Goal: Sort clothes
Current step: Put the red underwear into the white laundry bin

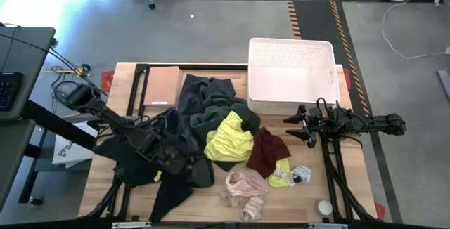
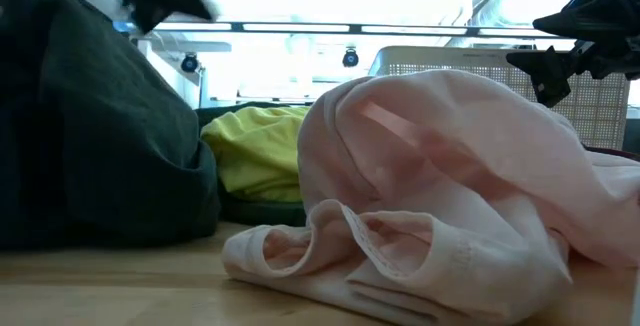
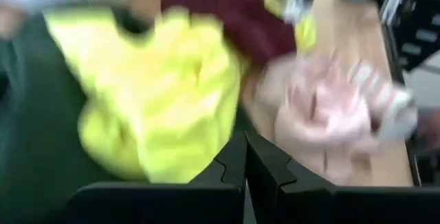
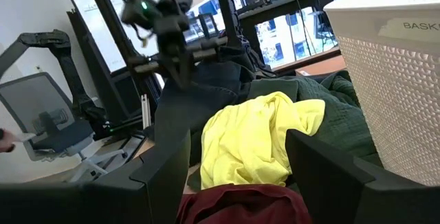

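At frame left, the left gripper (image 1: 184, 160) is shut but empty, moving above the clothes; the right gripper (image 1: 301, 125) waits spread beside the basket (image 1: 290, 71).

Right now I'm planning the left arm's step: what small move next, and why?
Probably open the jaws: the left gripper appears shut on nothing above the clothes, and has to open before it can take a garment. The right gripper waits open beside the basket.
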You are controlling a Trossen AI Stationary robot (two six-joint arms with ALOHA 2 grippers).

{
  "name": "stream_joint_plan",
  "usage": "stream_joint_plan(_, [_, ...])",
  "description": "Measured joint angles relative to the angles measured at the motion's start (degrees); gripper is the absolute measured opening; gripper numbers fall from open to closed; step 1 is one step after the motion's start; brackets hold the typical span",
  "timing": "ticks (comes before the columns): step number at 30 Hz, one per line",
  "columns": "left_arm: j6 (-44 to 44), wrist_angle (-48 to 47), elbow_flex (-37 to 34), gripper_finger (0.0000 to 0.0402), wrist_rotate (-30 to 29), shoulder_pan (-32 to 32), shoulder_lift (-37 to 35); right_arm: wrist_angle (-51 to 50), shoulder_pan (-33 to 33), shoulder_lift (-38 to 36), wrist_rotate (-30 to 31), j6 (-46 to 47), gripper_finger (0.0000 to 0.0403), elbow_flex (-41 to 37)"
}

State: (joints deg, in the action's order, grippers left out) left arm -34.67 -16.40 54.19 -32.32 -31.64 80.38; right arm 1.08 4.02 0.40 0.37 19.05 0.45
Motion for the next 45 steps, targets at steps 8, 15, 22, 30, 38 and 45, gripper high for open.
stream_joint_plan(8, [21.12, 3.53, 12.55, 0.0001, 3.75, 9.76, 6.91, 0.0, 0.0, 0.0, 0.01, -0.01, 0.0238, 0.0])
stream_joint_plan(15, [38.65, 18.88, 17.07, 0.0018, 27.26, 18.43, 19.02, 0.01, 0.0, 0.0, 0.01, -0.02, 0.0238, 0.01])
stream_joint_plan(22, [44.83, 23.07, 26.64, 0.0093, 35.5, 22.87, 32.55, 0.0, -0.01, 0.0, 0.01, -0.02, 0.0238, 0.0])
stream_joint_plan(30, [50.75, 5.09, 42.65, 0.0166, 42.13, 25.59, 44.05, 0.02, -0.01, 0.0, 0.01, -0.02, 0.0238, 0.0])
stream_joint_plan(38, [54.51, 0.53, 45.03, 0.017, 37.33, 25.64, 48.36, 0.0, -0.01, 0.0, 0.0, 0.0, 0.0238, 0.01])
stream_joint_plan(45, [52.17, 1.04, 45.07, 0.017, 36.82, 25.75, 51.15, 0.0, 0.0, 0.0, -0.01, 0.0, 0.0238, 0.0])
